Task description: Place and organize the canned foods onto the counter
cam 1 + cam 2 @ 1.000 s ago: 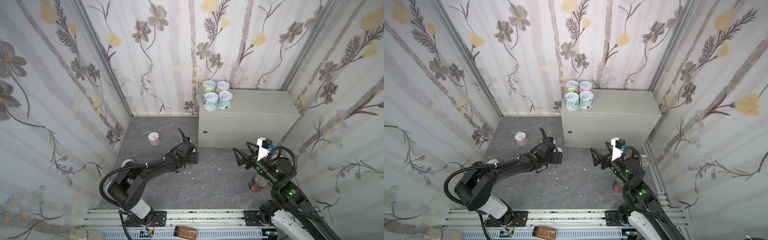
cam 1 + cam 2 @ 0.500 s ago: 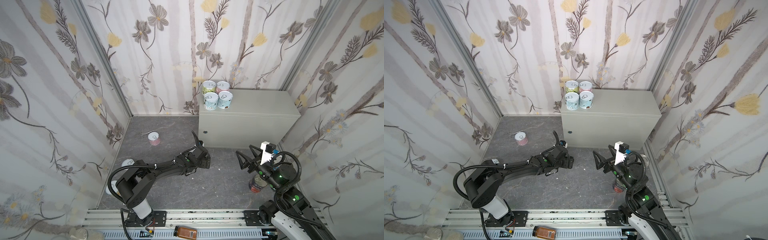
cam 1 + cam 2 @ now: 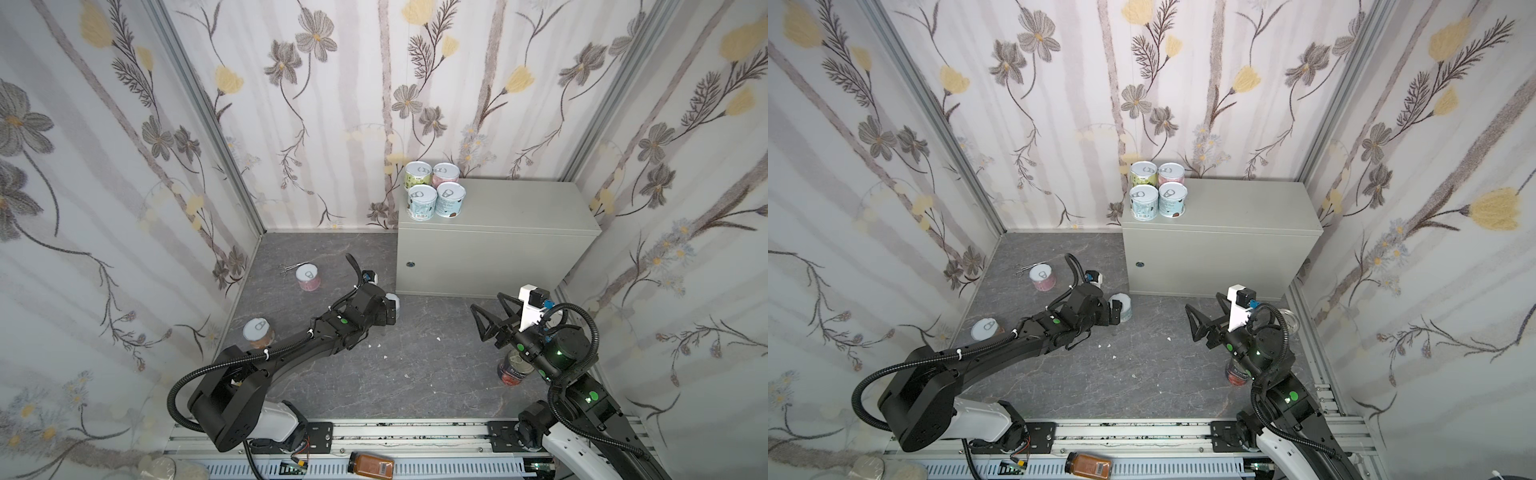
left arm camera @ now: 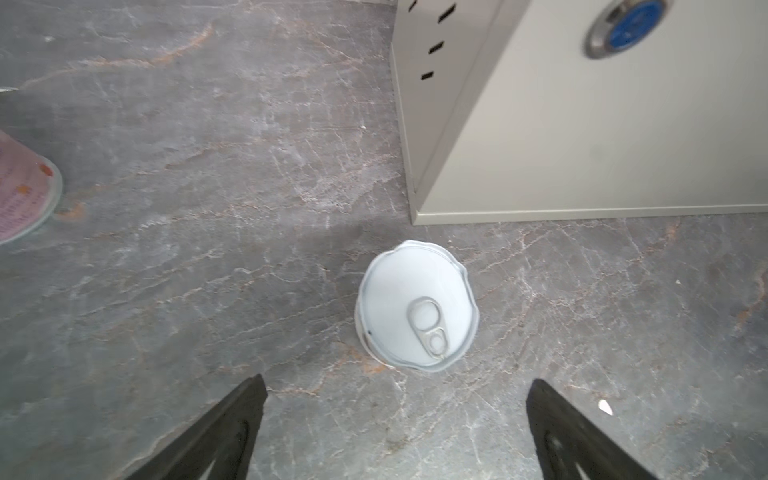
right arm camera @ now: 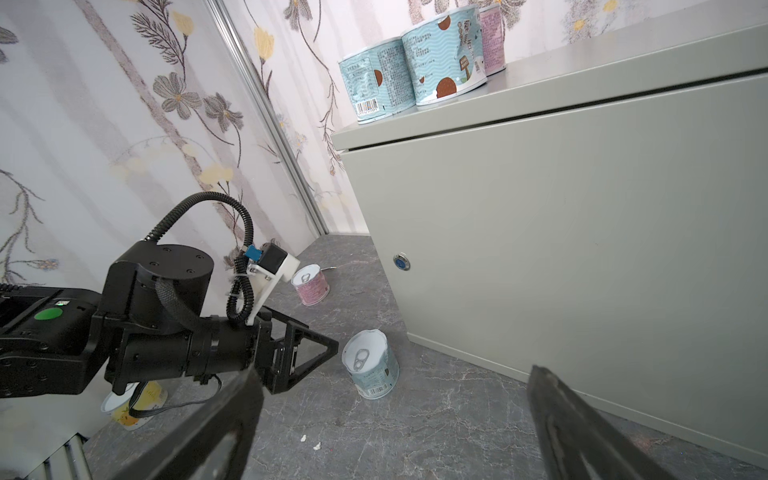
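**Item:** pale blue can (image 4: 415, 307).
**Location:** on the floor, just beside the front left corner of the desk (image 3: 519, 208), apart from it.
**Attitude:** upright, long axis vertical, pull-tab lid up, rim apparently dented.

**Left end effector** (image 4: 395, 380): spread wide, empty, low over the floor. Can straight ahead, just beyond the fingertips and within their span, not yet enclosed. Judged much the nearer of the two; a short forward advance would probably bracket the round side.

**Right end effector** (image 3: 487, 301): spread wide, empty, raised, well apart from the can, aimed roughly toward it.

**On the desk:** four cans (image 3: 434, 195), tight square at the left end.

**Also on the floor:** pink can (image 3: 308, 277); brown-labelled can (image 3: 257, 330) near the left wall; dark can (image 3: 515, 370) beneath the right arm.
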Motion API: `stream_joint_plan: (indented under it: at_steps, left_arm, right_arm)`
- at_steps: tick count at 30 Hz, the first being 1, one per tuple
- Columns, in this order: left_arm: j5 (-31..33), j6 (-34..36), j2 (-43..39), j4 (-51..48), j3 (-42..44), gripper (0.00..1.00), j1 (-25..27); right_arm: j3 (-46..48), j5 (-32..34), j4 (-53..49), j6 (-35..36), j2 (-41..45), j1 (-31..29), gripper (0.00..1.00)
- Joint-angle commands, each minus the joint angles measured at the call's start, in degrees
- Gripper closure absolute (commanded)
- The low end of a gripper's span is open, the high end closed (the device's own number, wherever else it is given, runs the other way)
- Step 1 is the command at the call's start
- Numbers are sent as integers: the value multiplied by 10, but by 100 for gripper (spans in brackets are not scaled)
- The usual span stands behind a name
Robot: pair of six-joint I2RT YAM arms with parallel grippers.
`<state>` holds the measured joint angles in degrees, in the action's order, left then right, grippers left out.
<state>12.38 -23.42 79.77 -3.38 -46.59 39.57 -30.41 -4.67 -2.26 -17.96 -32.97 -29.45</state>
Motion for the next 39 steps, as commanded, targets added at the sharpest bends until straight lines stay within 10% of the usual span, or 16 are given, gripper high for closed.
stream_joint_plan:
  at_steps: [1, 39]
  left_arm:
    - [-34, 31, 0, 50, 8, 0, -22]
    - [-199, 22, 188, 290, 17, 0, -11]
  right_arm:
    - [2, -11, 22, -9, -4, 0, 0]
    - [44, -8, 22, -18, 0, -4, 0]
